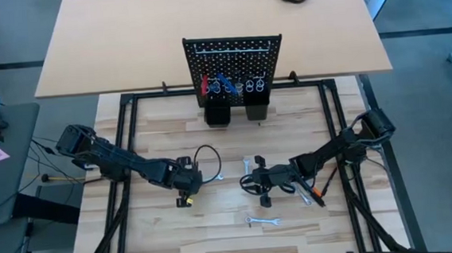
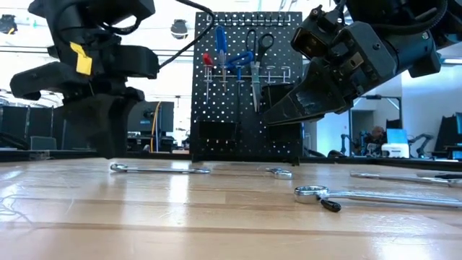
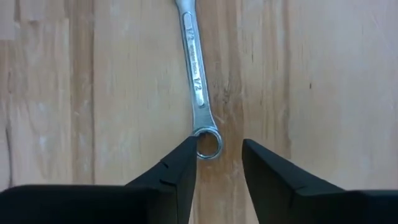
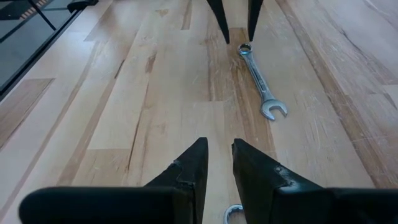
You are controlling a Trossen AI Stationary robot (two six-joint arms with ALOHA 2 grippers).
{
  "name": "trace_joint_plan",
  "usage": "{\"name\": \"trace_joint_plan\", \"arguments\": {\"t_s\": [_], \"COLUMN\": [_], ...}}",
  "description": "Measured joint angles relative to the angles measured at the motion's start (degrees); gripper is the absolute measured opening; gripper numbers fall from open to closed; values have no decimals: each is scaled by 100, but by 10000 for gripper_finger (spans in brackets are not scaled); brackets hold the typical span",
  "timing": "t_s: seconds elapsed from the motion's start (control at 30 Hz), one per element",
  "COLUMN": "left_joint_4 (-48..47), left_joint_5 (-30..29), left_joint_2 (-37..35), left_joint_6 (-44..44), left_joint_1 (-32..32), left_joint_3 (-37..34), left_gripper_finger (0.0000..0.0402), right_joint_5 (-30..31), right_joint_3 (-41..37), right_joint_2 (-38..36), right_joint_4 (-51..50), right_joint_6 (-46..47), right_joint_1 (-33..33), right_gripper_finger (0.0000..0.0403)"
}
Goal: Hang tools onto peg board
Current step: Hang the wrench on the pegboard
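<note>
Left claw (image 3: 217,163) parted, straddling ring end of wrench (image 3: 196,74) flat on bench (image 3: 323,93); nothing gripped. Right claw (image 4: 219,163) narrow, empty, waiting nearby. Peg board (image 1: 233,62) upright at bench rear. Risk: flat, thin wrench slipping from pinch or skidding aside.

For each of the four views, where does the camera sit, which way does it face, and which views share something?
High: overhead, straight down; both arms, left hand, right hand, peg board.
Low: table height, facing the peg board; both hands hang in from above.
Left wrist: looks down past its open fingers at a wrench.
Right wrist: looks across the table past its own fingers.
Shared: the right wrist view shows the same wrench and the left hand's fingertips.
</note>
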Motion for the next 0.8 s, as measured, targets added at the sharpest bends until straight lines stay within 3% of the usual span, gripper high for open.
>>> {"name": "trace_joint_plan", "arguments": {"t_s": [0.43,0.67,0.8], "left_joint_4": [127,206,252], "left_joint_5": [517,550,402], "left_joint_2": [620,633,634], "left_joint_6": [247,214,140], "left_joint_1": [244,329,318], "left_joint_3": [27,20,15], "left_gripper_finger": [83,17,5], "right_joint_5": [0,0,0], "right_joint_3": [0,0,0], "right_joint_2": [0,0,0], "right_joint_4": [-2,-1,-2], "right_joint_6": [0,1,-1], "right_joint_1": [-2,-2,0], "right_gripper_finger": [87,87,87]}}
